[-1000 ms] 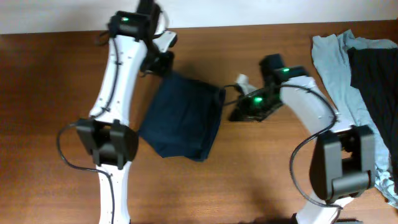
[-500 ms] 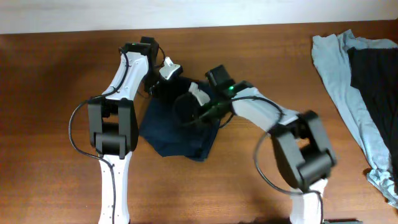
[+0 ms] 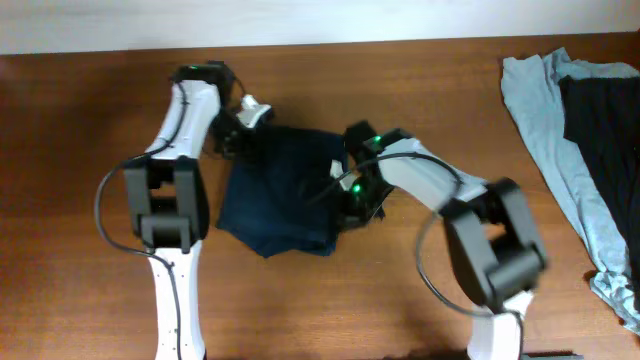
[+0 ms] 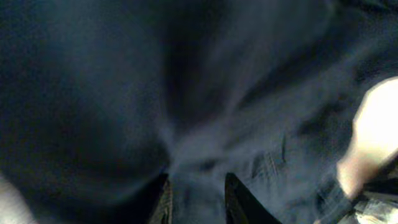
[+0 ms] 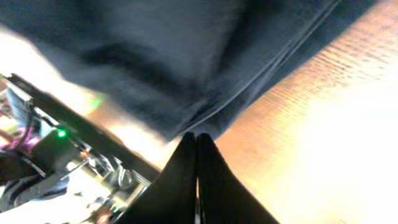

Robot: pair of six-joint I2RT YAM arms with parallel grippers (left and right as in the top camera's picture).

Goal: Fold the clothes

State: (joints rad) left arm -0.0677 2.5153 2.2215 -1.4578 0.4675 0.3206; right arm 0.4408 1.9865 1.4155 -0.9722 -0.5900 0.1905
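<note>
Overhead, the navy garment point(image 3: 285, 190) lies on the surface point(image 3: 430, 85) between the arms, left gripper point(image 3: 238, 128) at its far left corner, right gripper point(image 3: 345, 195) at its right edge; left wrist: jaws apart over gathered cloth; right wrist: jaws pressed together by the hem.

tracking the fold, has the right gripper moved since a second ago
Yes: the right gripper moved left, away from the pale garment, to the navy garment's edge.
</note>
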